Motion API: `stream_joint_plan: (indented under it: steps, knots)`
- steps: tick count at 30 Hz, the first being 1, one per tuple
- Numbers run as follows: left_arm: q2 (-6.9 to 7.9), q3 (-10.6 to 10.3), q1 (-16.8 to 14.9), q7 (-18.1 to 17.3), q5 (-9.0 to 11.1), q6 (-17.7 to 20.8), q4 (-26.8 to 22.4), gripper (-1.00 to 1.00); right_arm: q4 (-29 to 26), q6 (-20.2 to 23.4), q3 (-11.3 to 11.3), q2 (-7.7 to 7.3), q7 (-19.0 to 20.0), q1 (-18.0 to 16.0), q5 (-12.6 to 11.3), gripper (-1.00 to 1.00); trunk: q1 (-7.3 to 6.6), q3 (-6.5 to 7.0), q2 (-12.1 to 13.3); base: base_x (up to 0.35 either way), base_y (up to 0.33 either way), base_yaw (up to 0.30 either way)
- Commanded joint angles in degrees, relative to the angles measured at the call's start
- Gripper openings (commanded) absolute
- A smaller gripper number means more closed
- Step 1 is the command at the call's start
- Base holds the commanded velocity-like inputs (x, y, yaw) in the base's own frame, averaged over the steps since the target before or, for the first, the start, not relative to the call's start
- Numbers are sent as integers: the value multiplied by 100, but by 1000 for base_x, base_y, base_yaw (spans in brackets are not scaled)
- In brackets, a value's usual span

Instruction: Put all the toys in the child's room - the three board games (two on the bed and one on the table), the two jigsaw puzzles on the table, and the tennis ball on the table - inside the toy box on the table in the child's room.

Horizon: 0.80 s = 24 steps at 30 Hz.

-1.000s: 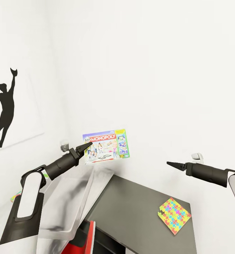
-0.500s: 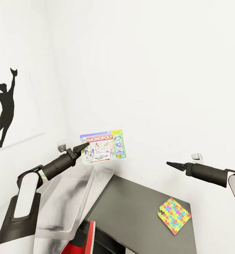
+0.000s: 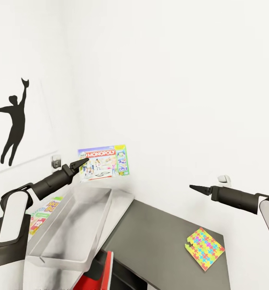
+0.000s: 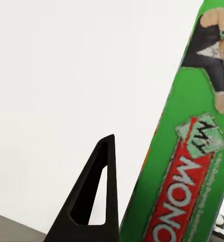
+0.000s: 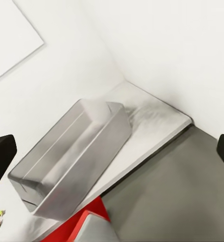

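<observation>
Monopoly board game hangs in the air, pinched at its near edge by the left pincer, upright with its printed face toward the robot; over the last second box and pincer have slid leftward and slightly up across the head view, though the wall silhouette has shifted rightward, so none of that drift is the camera turning; the grey toy box, straight-walled and open, now sits almost directly below and just behind the pincer's tips, with nothing visible inside it; that reads as the carry nearing its end, with lowering and release into the box the likely next step; in the left wrist view one dark finger stands beside the green side of the game, the other finger hidden behind it, so the grip is closed on the box; the left arm reaches forward and slightly upward from a bent elbow, forearm long and nearly straight; another colourful printed box peeks out beyond the toy box's left wall, below the left forearm; the right pincer points leftward over the dark part of the table, its tips spread wide open and carrying nothing; a jigsaw puzzle lies flat on the table below and well apart from it, untouched.
</observation>
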Motion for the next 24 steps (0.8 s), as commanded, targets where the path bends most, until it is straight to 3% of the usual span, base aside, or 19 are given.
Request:
stream_joint_plan:
  steps: [1,16,24]
  knots:
    - [-1,8,-4,-47,-52,23,2,-100,0,24,-6,0,37,-2,24,100,2,-3,-4,0,0,101]
    - [80,51,2,-43,-70,30,73,-100,4,24,157,4,65,-19,22,100,2,-3,-4,0,0,29]
    - [80,53,49,-43,-70,22,80,-100,4,24,130,5,66,-13,21,100,2,-3,-4,0,0,2]
